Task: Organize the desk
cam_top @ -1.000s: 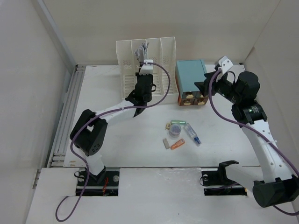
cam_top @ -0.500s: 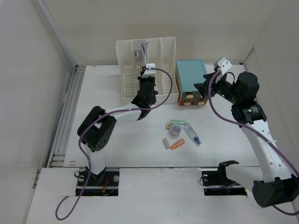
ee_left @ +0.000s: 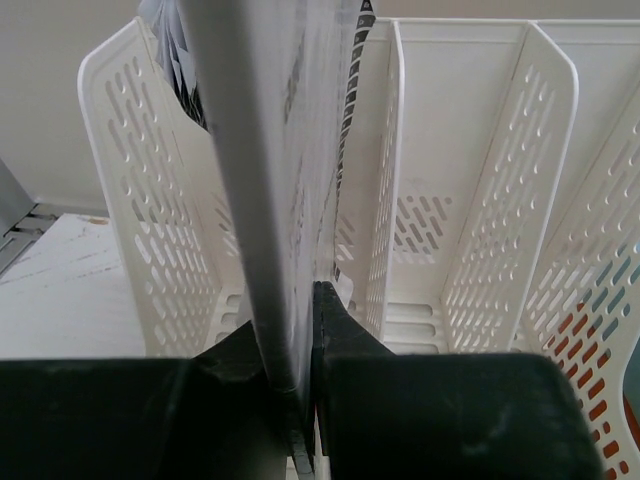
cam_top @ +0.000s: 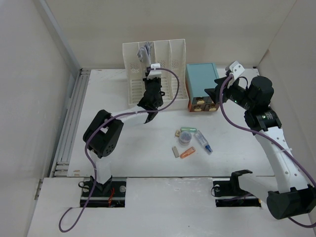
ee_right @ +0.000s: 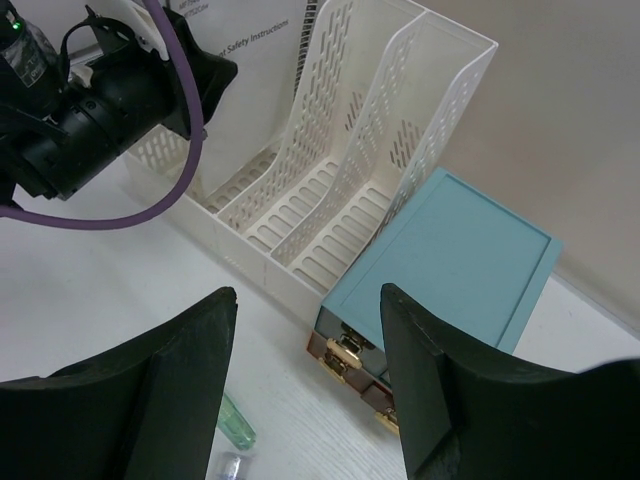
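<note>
Left gripper (ee_left: pixel 295 330) is clamped on the papers (ee_left: pixel 310 120) standing in the file rack (ee_left: pixel 490 200) — right gripper (ee_right: pixel 300 390) gapes empty to the rack's right. Small clutter (cam_top: pixel 190 140) on the desk (cam_top: pixel 133 143) in front of the rack looks unsorted.

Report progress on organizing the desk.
Done: nothing clearly finished. In hand: left gripper, jaws shut, holds a printed paper sheaf standing in the white slotted file rack. Right gripper open, empty. Remaining: small green tube, orange piece and others loose on the white desk.
</note>
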Tool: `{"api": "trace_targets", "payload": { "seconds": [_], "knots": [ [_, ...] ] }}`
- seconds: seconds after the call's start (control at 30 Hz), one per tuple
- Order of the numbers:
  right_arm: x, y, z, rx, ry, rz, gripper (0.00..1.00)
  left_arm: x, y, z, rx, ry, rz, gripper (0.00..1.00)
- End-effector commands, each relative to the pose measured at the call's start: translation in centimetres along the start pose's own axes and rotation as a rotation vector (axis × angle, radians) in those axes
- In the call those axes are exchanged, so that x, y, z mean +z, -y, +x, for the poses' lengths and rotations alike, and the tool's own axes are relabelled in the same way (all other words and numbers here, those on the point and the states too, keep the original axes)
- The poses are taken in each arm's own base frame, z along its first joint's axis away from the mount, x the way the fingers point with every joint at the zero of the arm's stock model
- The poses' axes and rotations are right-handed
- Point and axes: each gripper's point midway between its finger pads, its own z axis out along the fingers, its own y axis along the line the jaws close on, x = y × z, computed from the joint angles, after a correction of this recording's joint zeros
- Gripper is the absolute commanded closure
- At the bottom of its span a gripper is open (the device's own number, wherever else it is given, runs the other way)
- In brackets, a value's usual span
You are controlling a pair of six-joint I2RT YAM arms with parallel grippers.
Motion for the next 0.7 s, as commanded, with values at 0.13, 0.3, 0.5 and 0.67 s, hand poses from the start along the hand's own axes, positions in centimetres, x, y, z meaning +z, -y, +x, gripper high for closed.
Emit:
{"api": "trace_targets", "payload": {
  "seconds": [0.13,0.3,0.5,0.67],
  "knots": [
    [0.1,0.2,-1.3,-0.037,0.053,-0.005,0.35,0.7,1.2,-0.7,-0.117,0.031,0.028,1.00],
    [0.1,0.2,-1.3,-0.037,0.053,-0.005,0.35,0.7,1.8,0.2,-0.116,0.010,0.052,1.00],
    [0.1,0.2,-1.3,-0.037,0.053,-0.005,0.35,0.5,1.9,1.7,-0.094,-0.050,0.055,0.80],
    [0.1,0.2,-1.3,-0.037,0.053,-0.005,0.35,0.1,1.5,1.3,-0.104,-0.049,0.054,0.19]
  ]
}}
